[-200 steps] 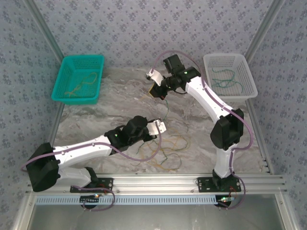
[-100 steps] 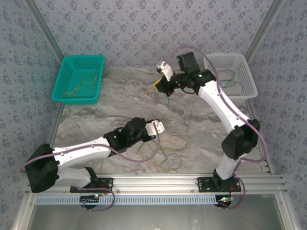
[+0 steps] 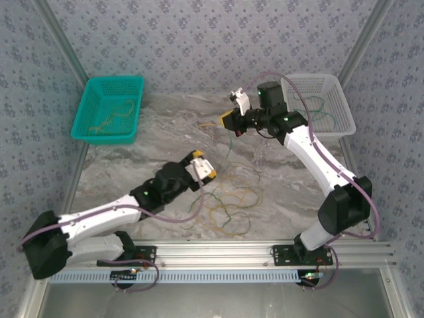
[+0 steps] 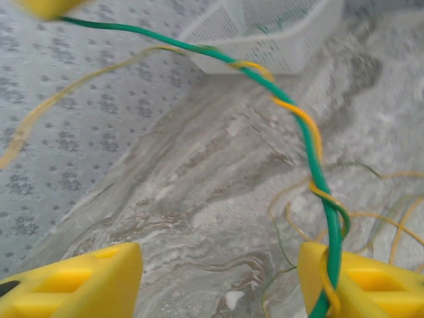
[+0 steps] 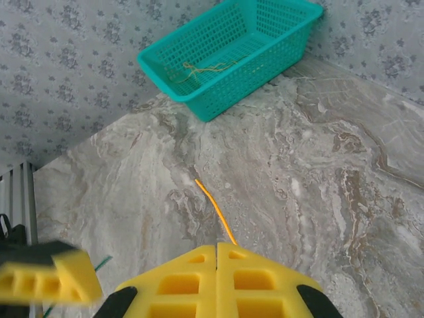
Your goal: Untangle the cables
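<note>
A teal basket [image 3: 109,109] at ten o'clock and a white basket [image 3: 324,99] at two are set on a grey marbled table [image 3: 159,136] walled in floral paper [image 3: 199,40]. The cables [image 3: 228,205], green and orange curls, are heaped toward six. One twisted strand is pinched by the right gripper [image 3: 230,119] and seemingly touches the spread left gripper [image 3: 201,167].

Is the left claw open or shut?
Open: left claw has its yellow fingers wide apart, the green cable against one.
</note>
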